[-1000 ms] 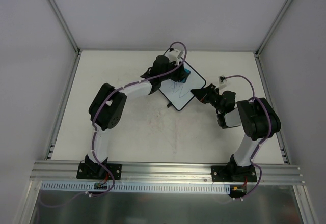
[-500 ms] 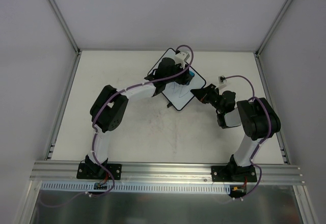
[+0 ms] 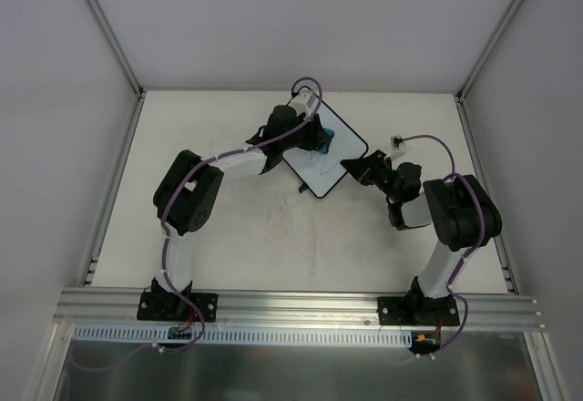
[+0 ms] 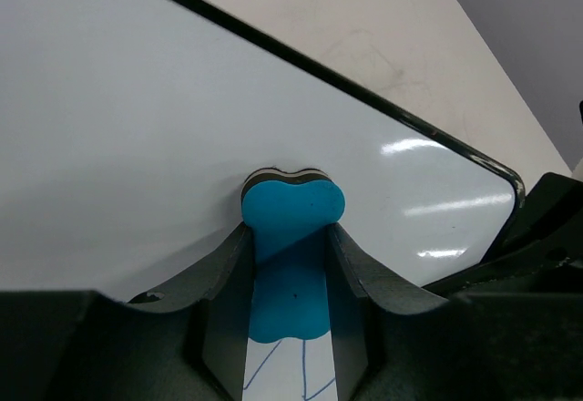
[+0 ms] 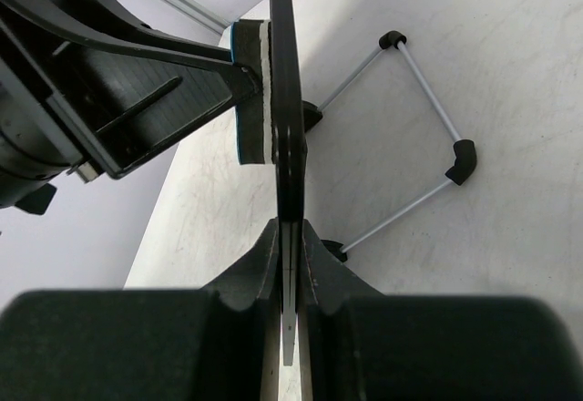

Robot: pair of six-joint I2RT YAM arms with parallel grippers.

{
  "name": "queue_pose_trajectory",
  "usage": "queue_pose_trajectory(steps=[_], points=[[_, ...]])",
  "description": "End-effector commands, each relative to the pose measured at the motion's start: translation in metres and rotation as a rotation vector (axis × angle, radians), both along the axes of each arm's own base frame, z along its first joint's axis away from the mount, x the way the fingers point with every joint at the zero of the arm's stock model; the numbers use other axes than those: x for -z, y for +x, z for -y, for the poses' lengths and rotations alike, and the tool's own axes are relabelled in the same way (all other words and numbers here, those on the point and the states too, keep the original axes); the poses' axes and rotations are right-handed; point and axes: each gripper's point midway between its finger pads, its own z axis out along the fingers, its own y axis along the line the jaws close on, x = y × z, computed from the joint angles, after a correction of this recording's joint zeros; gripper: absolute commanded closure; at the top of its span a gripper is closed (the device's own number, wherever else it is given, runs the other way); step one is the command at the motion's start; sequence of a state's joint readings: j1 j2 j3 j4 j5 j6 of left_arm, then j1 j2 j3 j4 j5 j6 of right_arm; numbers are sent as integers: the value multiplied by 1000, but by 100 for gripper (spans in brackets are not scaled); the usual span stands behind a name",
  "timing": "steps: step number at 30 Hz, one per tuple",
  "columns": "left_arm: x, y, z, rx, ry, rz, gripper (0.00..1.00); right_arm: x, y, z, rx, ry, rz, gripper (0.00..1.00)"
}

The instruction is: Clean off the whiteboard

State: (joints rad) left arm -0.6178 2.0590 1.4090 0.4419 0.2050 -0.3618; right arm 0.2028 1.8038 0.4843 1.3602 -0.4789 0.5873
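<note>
the whiteboard (image 3: pixel 325 155) sits tilted at the far middle of the counter (image 3: pixel 228 228), its right edge pinched by the right tool (image 5: pixel 287 230). the left tool (image 4: pixel 291 241) pinches the blue eraser (image 4: pixel 292 208) against it. a hard push could twist the board out of that thin grip, leaving the scribbles (image 4: pixel 278 374) unwiped.

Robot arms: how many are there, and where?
2. The left arm holds a blue eraser against the whiteboard; the right arm grips the board's right edge.

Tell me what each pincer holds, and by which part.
Left pincer: the blue eraser, by its narrow middle. Right pincer: the whiteboard, by its edge.
</note>
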Motion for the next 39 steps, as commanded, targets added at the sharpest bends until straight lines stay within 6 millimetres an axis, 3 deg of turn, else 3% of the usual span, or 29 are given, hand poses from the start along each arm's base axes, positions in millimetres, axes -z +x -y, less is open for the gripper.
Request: queue_pose_trajectory(steps=[1,13,23,29,39], points=[[59,-4,-36,-80,42,-199,100,-32,7,-6,-9,-3,192,100],[92,-6,-95,-350,84,-330,100,-35,7,-6,-9,5,194,100],[113,-14,-117,-469,54,-416,100,-36,8,-5,-6,9,193,100],[116,-11,-115,-463,20,-422,100,-35,8,-4,-5,10,190,100],[104,-15,-90,-351,1,-367,100,-34,9,-4,-6,7,191,100]])
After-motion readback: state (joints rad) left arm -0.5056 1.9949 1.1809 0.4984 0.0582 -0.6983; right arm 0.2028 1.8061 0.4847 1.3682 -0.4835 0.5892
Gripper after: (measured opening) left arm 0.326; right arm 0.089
